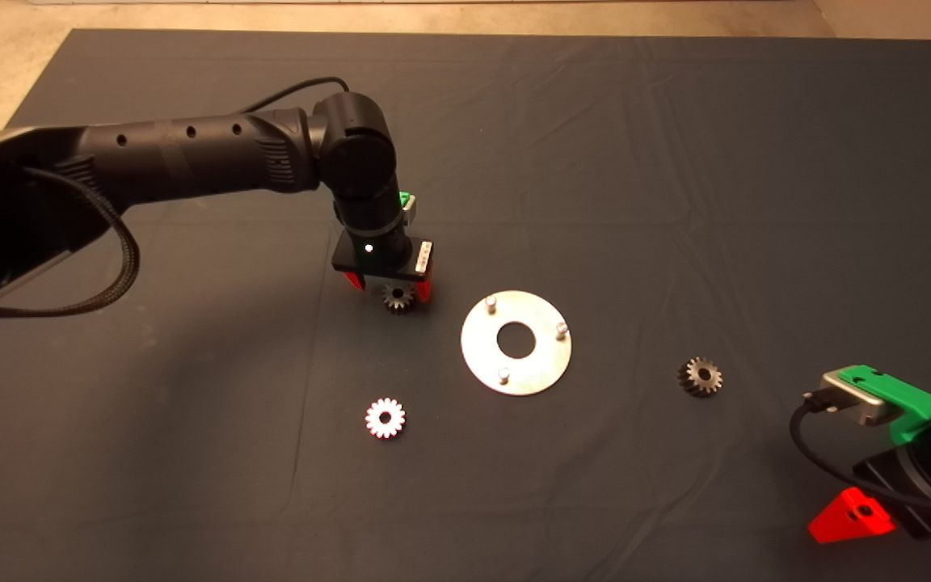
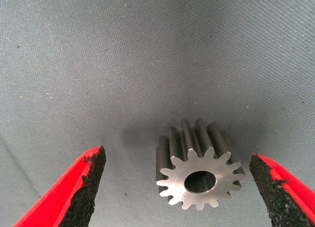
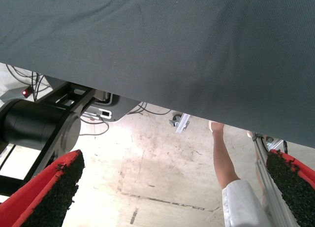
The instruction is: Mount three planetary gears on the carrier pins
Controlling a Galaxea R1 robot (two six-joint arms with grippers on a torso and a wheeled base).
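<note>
Three planetary gears lie on the dark mat. A dark one (image 1: 398,297) sits between the red fingers of my left gripper (image 1: 389,287), just left of the disc. In the left wrist view this gear (image 2: 199,173) rests flat on the mat, and the left gripper (image 2: 175,154) is open around it, with both pads apart from its teeth. A bright gear (image 1: 385,418) lies nearer the front. Another dark gear (image 1: 700,377) lies to the disc's right. The shiny round disc (image 1: 542,368) carries three bare carrier pins (image 1: 491,303). My right gripper (image 1: 845,517) waits at the lower right, open (image 3: 174,155).
The mat's wrinkled cloth spreads wide around the disc. The right wrist view looks past the mat's edge to the floor, where a person's leg (image 3: 224,160), cables and a black robot base (image 3: 39,123) show.
</note>
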